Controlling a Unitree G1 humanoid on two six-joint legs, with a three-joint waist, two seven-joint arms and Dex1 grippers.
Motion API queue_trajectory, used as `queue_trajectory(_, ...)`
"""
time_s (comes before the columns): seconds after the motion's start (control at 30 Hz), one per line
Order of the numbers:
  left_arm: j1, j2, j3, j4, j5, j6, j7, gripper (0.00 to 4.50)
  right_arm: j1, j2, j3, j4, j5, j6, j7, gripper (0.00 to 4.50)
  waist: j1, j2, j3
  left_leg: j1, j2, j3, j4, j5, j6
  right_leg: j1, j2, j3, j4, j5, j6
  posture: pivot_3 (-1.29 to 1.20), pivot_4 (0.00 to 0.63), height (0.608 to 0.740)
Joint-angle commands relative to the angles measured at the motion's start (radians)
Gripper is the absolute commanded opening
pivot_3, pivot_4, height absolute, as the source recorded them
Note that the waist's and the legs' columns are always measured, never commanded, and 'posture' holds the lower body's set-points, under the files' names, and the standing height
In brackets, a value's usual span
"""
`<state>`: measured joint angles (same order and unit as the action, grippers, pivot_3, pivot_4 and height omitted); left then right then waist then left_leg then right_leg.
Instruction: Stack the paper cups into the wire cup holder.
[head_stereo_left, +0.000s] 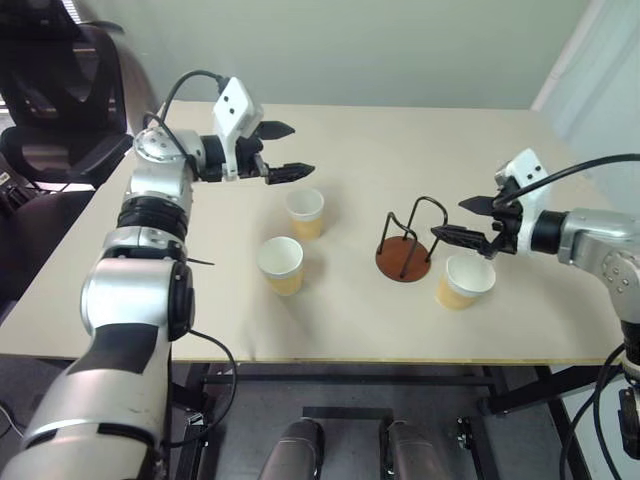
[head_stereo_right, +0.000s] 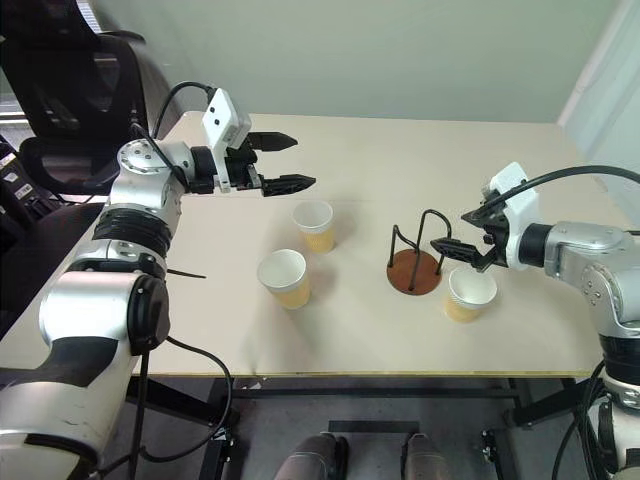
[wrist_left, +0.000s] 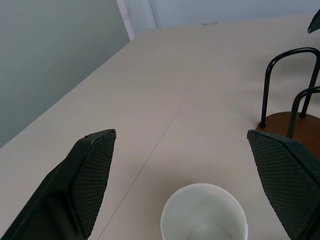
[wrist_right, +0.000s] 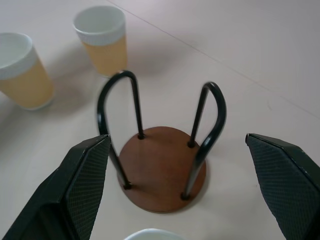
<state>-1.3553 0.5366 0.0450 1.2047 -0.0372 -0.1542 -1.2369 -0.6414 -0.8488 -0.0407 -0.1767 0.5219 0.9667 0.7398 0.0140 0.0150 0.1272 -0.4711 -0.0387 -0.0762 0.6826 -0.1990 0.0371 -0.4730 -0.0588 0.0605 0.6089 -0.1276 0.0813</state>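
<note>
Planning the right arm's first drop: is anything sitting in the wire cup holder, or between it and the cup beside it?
Nothing visible. The wire cup holder stands empty, its disc base bare between the loops. The nearest paper cup stands upright just beside it, with the open right claw above them.

The scene is lit evenly and brightly by soft, diffuse light, and no glare is seen on the pale beige table top (head_stereo_left: 400, 140). Only faint, short shadows are cast beside the tan-yellow tapered paper cups (head_stereo_left: 281, 264). The black textured fingers (wrist_left: 90, 175) are rendered slightly soft in the wrist views.
</note>
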Motion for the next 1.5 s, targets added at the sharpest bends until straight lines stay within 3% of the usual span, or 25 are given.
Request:
queue_trajectory(0.03, -0.018, 0.026, 0.013, -0.040, -0.012, -0.012, -0.008, 4.50, -0.036, -0.017, 0.002, 0.039, -0.047, -0.051, 0.005, 4.38, -0.002, 0.000, 0.000, 0.000, 0.000, 0.001, 0.000, 0.000, 0.000, 0.000, 0.002, -0.001, 0.000, 0.000, 0.000, 0.00, 0.150, 0.740)
queue_trajectory(0.7, 0.032, 0.068, 0.017, -0.099, -0.023, 0.012, -0.018, 4.50, -0.128, 0.078, 0.070, 0.170, -0.160, -0.079, -0.003, 4.38, -0.005, 0.000, 0.000, 0.000, 0.000, 0.000, -0.001, 0.000, 0.000, -0.001, 0.000, 0.000, 0.000, 0.000, -0.002, 0.00, 0.150, 0.740)
queue_trajectory(0.8, 0.037, 0.070, 0.017, -0.105, -0.023, 0.014, -0.018, 4.50, -0.132, 0.111, 0.081, 0.166, -0.175, -0.059, -0.024, 3.85, -0.005, 0.000, 0.000, 0.000, 0.001, -0.001, -0.001, 0.000, -0.001, -0.001, 0.001, -0.001, 0.000, 0.001, -0.003, 0.00, 0.150, 0.740)
queue_trajectory(1.17, 0.039, 0.086, 0.015, -0.110, -0.019, 0.015, -0.017, 4.50, -0.115, 0.176, 0.118, 0.133, -0.197, 0.011, -0.074, 0.03, -0.005, 0.000, 0.000, 0.000, 0.000, -0.002, -0.001, 0.000, -0.002, -0.002, 0.001, -0.001, 0.000, 0.001, -0.004, 0.00, 0.150, 0.740)
queue_trajectory(1.5, 0.045, 0.089, 0.010, -0.114, -0.015, 0.015, -0.014, 4.50, -0.122, 0.277, 0.062, 0.095, -0.184, 0.152, -0.195, 0.03, -0.006, -0.001, -0.001, 0.002, 0.000, -0.003, -0.001, 0.000, -0.003, 0.000, 0.003, -0.001, 0.001, 0.002, -0.006, 0.00, 0.150, 0.740)
